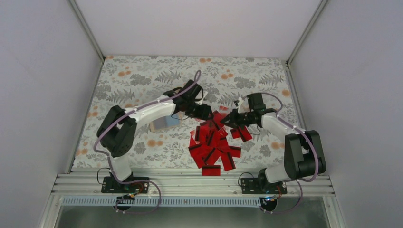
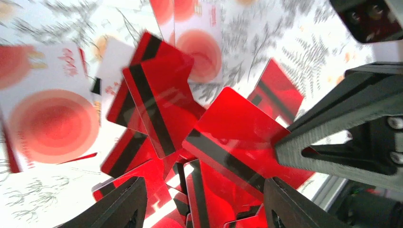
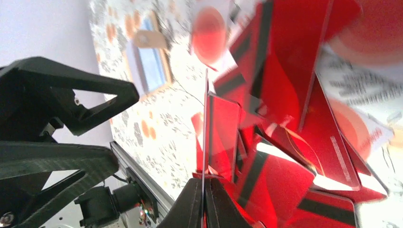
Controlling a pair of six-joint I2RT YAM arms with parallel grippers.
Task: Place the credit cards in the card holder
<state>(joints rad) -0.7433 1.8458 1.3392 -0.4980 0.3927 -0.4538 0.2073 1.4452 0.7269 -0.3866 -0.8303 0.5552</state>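
Observation:
Several red credit cards (image 1: pixel 214 148) with black stripes lie in a loose heap on the floral cloth, a few pale-faced ones (image 2: pixel 52 116) among them. My right gripper (image 3: pixel 205 184) is shut on one red card (image 3: pixel 207 118), seen edge-on in the right wrist view and flat (image 2: pixel 237 135) in the left wrist view, lifted over the heap's far edge. My left gripper (image 2: pixel 204 190) hangs open just above the heap with nothing between its fingers. The two grippers (image 1: pixel 205 114) (image 1: pixel 228 118) are close together. The tan card holder (image 1: pixel 159 125) lies left of the heap, partly under the left arm; it also shows as a tan pouch (image 3: pixel 149 61).
The floral cloth (image 1: pixel 142 80) covers the table between grey walls. A metal rail (image 1: pixel 190 183) runs along the near edge by both arm bases. The left forearm (image 1: pixel 152 110) crosses above the holder.

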